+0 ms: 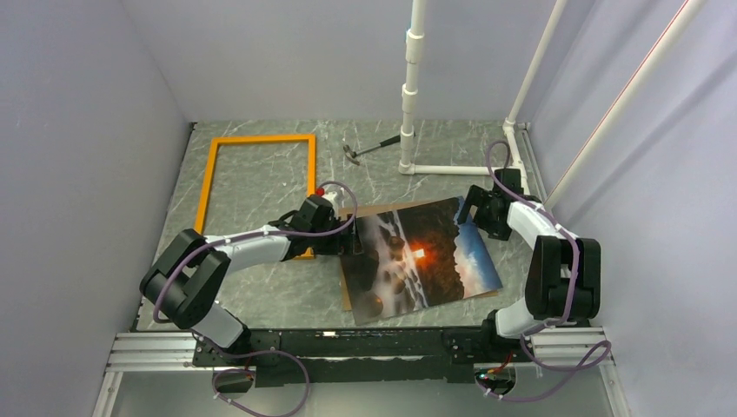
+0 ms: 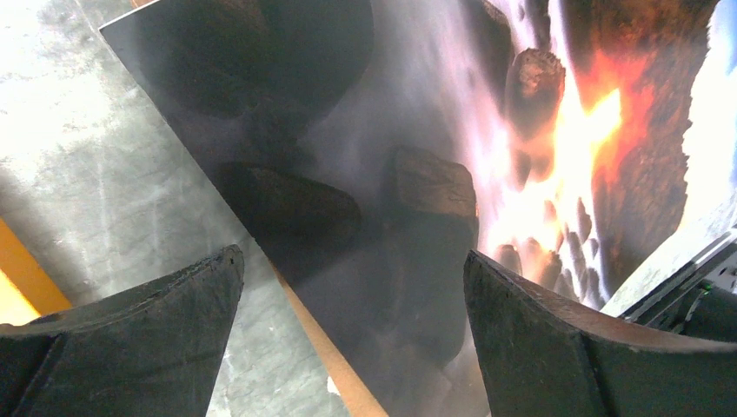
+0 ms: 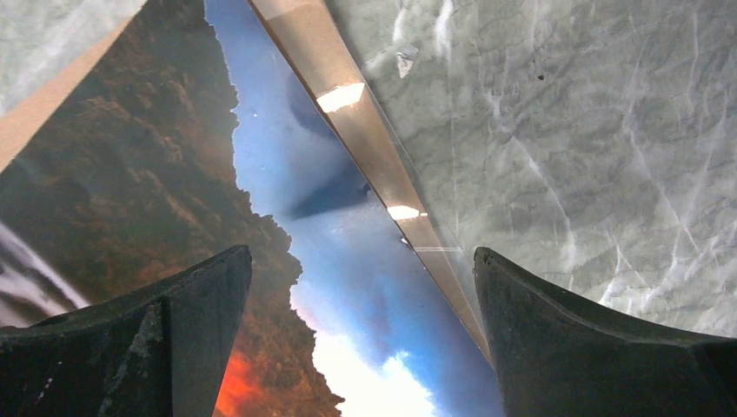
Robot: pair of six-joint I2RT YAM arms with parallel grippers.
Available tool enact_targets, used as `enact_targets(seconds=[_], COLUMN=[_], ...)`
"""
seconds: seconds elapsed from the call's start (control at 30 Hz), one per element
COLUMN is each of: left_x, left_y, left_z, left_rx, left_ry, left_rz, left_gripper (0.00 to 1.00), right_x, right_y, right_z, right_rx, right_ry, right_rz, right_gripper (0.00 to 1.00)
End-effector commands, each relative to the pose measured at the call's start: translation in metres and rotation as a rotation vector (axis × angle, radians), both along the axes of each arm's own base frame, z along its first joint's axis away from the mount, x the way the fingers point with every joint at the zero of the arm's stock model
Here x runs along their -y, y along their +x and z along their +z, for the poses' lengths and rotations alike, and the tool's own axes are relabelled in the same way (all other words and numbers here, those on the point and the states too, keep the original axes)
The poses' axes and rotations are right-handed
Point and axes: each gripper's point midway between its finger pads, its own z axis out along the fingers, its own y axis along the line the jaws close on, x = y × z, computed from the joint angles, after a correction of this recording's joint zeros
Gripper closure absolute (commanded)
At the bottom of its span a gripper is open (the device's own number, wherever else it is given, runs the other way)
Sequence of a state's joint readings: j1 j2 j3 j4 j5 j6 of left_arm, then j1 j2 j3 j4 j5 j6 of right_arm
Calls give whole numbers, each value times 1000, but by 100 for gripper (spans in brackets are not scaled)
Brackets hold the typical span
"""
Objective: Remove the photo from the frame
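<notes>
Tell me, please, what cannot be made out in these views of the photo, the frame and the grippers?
- Top view: the frame's near edge, hidden by the left arm.
- Left wrist view: most of the photo, cut off by the edges.
- Right wrist view: whether the open right gripper touches the photo, unclear.

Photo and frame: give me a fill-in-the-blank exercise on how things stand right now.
1. The photo lies picture side ___.
2. The frame, coloured ___, holds no photo.
3. The left gripper and right gripper both stand ___.
Missing words: up; orange; open.
</notes>
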State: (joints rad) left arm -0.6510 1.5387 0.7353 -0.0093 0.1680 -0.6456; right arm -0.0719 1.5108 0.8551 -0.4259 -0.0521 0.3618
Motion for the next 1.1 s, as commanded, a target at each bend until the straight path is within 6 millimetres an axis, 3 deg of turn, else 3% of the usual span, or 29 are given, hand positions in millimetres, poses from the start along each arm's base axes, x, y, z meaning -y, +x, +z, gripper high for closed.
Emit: enact_targets(seconds=[0.0,0.1,0.27,0.5,0.67,0.9,1.07], left_x=[0,4,-11,-20,-7,2,8], left_y=[10,11,3,-55,-88,-98,-104], left_z=[14,18,21,6,-3,-10,-3], left_rx=[42,26,22,-66,-125,-155,-151], left_ry=[14,-1,46,-38,-102,-139,-180], left_rz=[-67,-96,-78,-109,-126,-118,-116], left_gripper=[1,1,1,1,1,1,1], right_x=[-9,-7,21,38,21,-6,-27], right_y=[-4,-9,-20,-44,-61,-69,-74], right_z=[9,7,10,-12,-24,-35,-19], right_rx=[16,-2,-38,-167,-213,-193,-140], right_ry=[44,37,-104,-112,-12,123,227], right_rz=[1,-9,-85,-205,-243,-238,-227], right_gripper=[1,1,0,0,0,0,0])
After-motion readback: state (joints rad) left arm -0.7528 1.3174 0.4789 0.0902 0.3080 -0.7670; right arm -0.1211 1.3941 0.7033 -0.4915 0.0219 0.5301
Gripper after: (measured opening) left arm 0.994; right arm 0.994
